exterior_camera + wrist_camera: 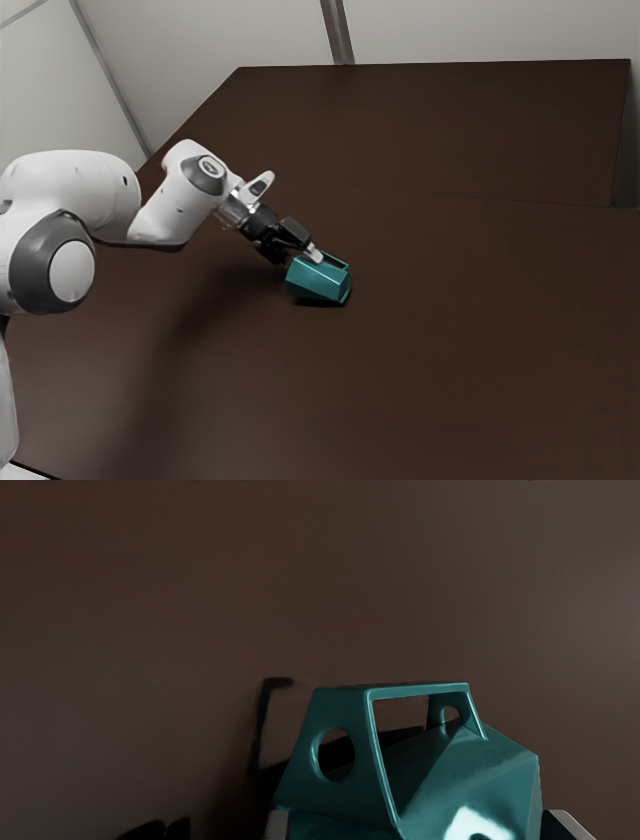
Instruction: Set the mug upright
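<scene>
Reaching in from 9 o'clock, exterior view: arm, then gripper, fingers wide apart, clamped on two sides of mug. Mug's at gripper's 4 o'clock, over table, tipped on its side, handle toward 1 o'clock.
</scene>
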Tool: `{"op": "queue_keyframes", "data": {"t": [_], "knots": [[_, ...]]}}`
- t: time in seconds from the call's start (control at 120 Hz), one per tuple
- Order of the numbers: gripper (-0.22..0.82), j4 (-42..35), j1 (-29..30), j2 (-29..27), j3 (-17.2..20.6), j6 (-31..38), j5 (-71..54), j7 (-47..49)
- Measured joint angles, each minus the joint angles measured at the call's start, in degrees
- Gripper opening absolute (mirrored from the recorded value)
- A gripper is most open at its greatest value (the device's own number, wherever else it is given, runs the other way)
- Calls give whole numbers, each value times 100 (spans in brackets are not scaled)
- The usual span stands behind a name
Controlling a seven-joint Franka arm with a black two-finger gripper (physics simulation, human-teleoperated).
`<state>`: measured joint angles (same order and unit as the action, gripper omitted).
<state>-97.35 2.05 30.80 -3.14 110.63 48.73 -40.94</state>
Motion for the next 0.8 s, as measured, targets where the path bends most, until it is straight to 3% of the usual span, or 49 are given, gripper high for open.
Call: {"op": "queue_keyframes", "data": {"t": [0.167, 0.333, 0.475, 0.667, 0.8], "knots": [[40, -10, -4, 21, 14, -19, 239, -235], [14, -10, -7, 5, 16, -53, 298, -402], [-2, -8, -12, -45, 17, -74, 304, -490], [-12, -6, -162, -232, 14, -127, 499, -522], [-13, -14, -282, -388, 15, -154, 534, -457]]}}
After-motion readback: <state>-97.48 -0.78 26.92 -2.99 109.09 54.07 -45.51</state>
